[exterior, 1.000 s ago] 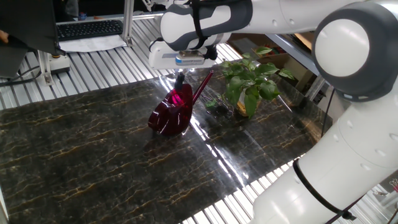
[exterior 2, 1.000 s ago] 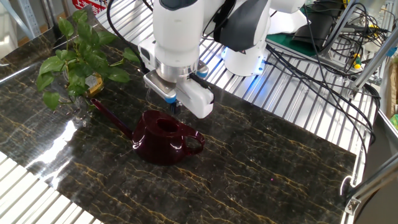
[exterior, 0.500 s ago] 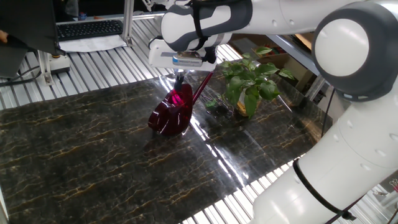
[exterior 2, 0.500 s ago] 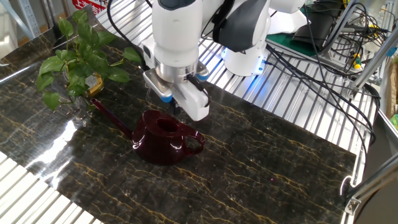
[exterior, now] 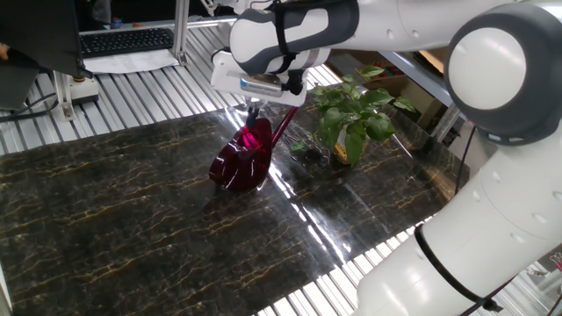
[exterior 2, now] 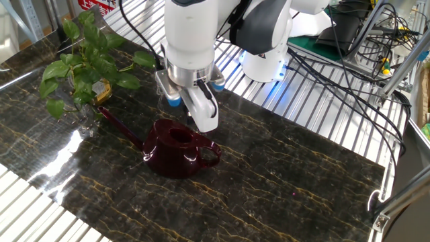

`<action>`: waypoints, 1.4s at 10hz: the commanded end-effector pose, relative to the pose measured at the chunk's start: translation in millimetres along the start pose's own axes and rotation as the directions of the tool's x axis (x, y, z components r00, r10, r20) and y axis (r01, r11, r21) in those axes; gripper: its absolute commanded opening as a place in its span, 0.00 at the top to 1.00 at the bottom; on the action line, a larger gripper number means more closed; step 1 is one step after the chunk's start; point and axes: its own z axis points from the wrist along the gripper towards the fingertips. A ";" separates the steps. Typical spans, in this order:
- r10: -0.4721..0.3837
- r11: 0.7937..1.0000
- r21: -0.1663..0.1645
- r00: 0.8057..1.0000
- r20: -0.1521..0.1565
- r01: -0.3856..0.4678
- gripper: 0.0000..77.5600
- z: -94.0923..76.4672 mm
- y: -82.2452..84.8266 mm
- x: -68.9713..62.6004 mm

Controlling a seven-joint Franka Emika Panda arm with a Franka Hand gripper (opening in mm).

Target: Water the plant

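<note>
One fixed view: gripper (exterior: pixel 253 112) above watering can (exterior: pixel 239 163); jaws' spacing unclear. Off-centre grasp could tip it, spilling short of plant (exterior: pixel 353 112).

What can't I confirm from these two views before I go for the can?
- Water level in the watering can: dark red walls, opening too small to tell.
- Plant pot: leaves and glare hide it in both views.
- Spout tip: lost among the leaves.

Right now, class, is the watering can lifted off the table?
No. The watering can sits flat on the dark table, with the claw above it.
</note>
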 end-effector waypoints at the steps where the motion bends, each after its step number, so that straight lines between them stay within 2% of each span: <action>1: 0.162 0.986 -0.043 0.986 0.036 -0.160 1.00 0.5 -0.9 1.8; 3: 0.200 0.979 -0.045 0.979 0.026 -0.199 1.00 0.9 -1.5 2.8; 8: 0.296 0.953 -0.069 0.955 0.022 -0.294 1.00 7.3 -12.7 20.6; 9: 0.353 0.933 -0.092 0.936 0.022 -0.349 1.00 8.8 -16.0 25.2; 10: 0.403 0.912 -0.104 0.915 0.029 -0.398 1.00 8.9 -16.4 25.8; 11: 0.429 0.900 -0.108 0.903 0.032 -0.423 1.00 8.9 -16.4 25.8; 12: 0.509 0.860 -0.095 0.859 0.064 -0.502 1.00 8.8 -16.2 25.6; 13: 0.554 0.833 -0.075 0.827 0.100 -0.549 1.00 8.6 -15.5 25.8; 14: 0.587 0.810 -0.053 0.803 0.108 -0.585 1.00 8.1 -14.3 25.9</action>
